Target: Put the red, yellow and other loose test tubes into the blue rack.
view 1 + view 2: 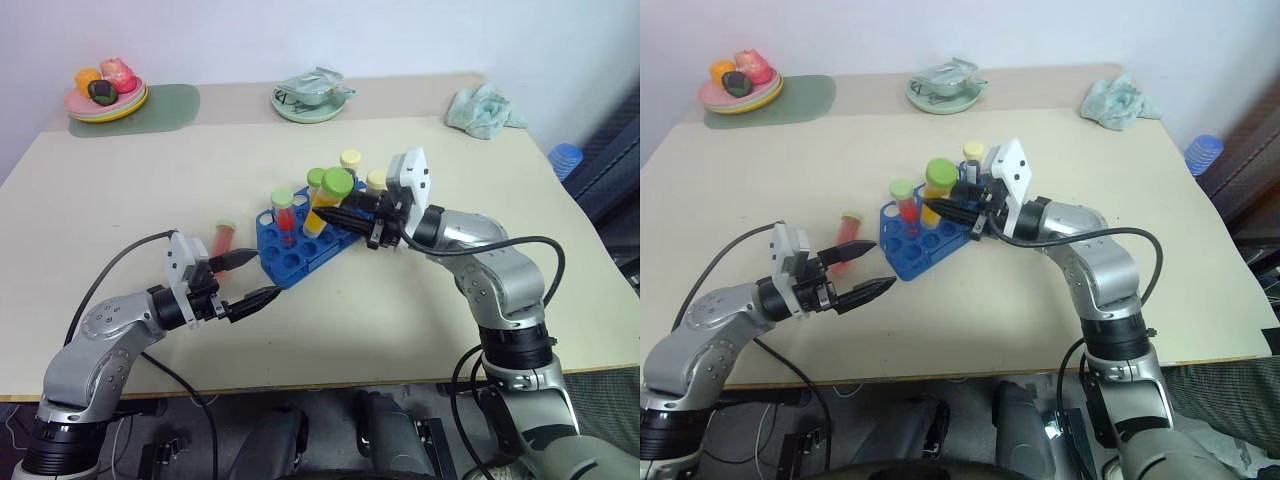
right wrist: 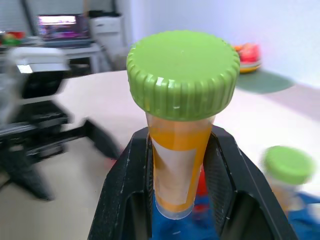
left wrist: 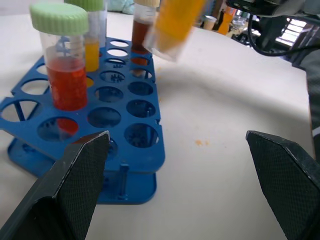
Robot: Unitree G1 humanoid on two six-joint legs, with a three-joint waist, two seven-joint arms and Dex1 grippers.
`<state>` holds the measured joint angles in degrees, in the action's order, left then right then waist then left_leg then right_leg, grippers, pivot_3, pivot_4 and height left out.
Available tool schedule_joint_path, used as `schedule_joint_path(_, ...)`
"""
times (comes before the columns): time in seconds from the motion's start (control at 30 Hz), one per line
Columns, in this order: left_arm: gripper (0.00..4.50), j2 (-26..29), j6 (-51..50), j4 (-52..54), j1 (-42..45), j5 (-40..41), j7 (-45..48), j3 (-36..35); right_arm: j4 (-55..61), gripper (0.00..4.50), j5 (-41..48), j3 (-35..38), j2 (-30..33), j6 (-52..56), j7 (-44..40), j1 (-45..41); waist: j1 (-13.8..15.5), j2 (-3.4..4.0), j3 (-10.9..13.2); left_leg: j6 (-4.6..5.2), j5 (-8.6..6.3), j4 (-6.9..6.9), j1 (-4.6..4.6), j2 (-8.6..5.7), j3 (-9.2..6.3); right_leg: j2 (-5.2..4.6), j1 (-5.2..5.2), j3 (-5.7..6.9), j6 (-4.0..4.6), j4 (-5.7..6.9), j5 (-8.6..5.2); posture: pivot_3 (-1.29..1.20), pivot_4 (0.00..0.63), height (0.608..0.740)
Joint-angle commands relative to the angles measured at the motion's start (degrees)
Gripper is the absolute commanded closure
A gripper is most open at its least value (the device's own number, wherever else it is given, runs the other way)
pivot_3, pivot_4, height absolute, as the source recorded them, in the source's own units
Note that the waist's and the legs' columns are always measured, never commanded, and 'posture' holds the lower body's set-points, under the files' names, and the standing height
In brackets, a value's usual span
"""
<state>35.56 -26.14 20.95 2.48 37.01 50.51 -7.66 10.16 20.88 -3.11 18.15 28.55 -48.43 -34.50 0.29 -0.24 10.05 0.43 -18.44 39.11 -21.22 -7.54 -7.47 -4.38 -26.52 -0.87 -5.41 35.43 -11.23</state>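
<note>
No writing shows on the yellow-orange tube (image 1: pixel 327 203), only a blank white label, as the right gripper (image 1: pixel 345 213), reaching level, pinches it above the blue rack (image 1: pixel 296 247), left gripper (image 1: pixel 258 277) spread wide, empty, nearby

Yellow-orange tube (image 1: pixel 327 203) tilted above blue rack (image 1: pixel 300 248)

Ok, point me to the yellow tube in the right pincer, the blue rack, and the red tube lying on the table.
yellow tube (image 2: pixel 176 165): right wrist view, its liquid-filled body between the fingers.
blue rack (image 1: pixel 300 262): left eye view, near corner of its top plate.
red tube on the table (image 1: pixel 222 240): left eye view, middle of its body.
</note>
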Motion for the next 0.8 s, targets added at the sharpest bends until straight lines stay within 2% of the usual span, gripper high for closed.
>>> schedule_joint_path(0.03, 0.0, 0.23, 0.01, 1.68, -0.16, 0.92, -0.27, -1.37, -3.75, 3.71, -3.91, -1.23, -0.94, -7.71, 2.52, -1.43, -0.03, 0.0, 0.0, 0.0, 0.0, 0.0, 0.0, 0.0, 0.0, 0.0, 0.0, 0.0, 0.0, 0.0, 0.0, 0.0, 0.15, 0.74)
schedule_joint_path(0.17, 0.0, -0.15, 0.28, 1.75, 0.06, 0.75, -0.89, -1.2, -12.92, 3.71, -8.49, -2.02, -3.07, -15.78, 6.85, -1.39, -0.17, 0.01, 0.0, -0.01, 0.01, 0.0, 0.01, 0.0, 0.0, 0.01, 0.0, -0.01, 0.0, 0.01, 0.0, 0.0, 0.15, 0.74)
schedule_joint_path(0.37, 0.0, -0.38, 0.61, 1.92, 0.01, 0.55, -1.47, -1.11, -17.31, 3.71, -9.06, -1.86, -3.81, -19.16, 7.46, -0.46, -0.58, 0.01, 0.0, -0.02, 0.02, -0.01, 0.0, 0.0, 0.0, 0.02, -0.02, -0.02, 0.01, 0.02, 0.0, 0.0, 0.15, 0.74)
schedule_joint_path(0.8, 0.0, -0.5, 1.1, 1.1, 0.61, 0.41, -1.21, -0.81, -9.55, 3.71, -5.33, -0.02, -0.17, -14.28, 5.99, 2.77, -1.09, 0.02, 0.0, -0.05, 0.03, -0.01, 0.03, 0.02, 0.0, 0.05, -0.02, -0.05, 0.02, 0.07, 0.01, 0.0, 0.15, 0.74)
